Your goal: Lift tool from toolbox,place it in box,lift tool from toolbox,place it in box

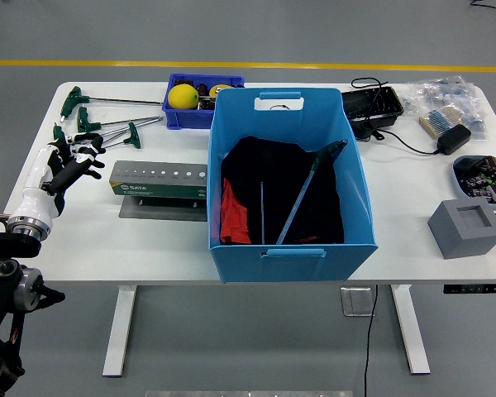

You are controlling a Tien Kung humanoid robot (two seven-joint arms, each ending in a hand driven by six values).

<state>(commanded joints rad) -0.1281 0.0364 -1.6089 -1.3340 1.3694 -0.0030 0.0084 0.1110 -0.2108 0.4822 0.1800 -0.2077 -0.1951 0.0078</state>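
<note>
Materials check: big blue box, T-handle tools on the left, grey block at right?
Blue box: likely moulded plastic, smooth with a slight sheen, handle slots formed into its rim. T-handle tools: bright silvery shafts, probably steel; green grips look like plastic or rubber. Grey block: matte, square recess in top; foam or plastic, cannot tell which.

"SATA" on green tool holder [158, 181]

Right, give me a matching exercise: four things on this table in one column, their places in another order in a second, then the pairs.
Things:
1. yellow ball
2. T-handle wrench
3. grey block
4. left hand

Places:
A. leaning inside the big blue box
B. table's left edge, left of the green tool holder
C. small blue bin at the back
D. table's right front

Pairs: 1-C, 2-A, 3-D, 4-B
</note>
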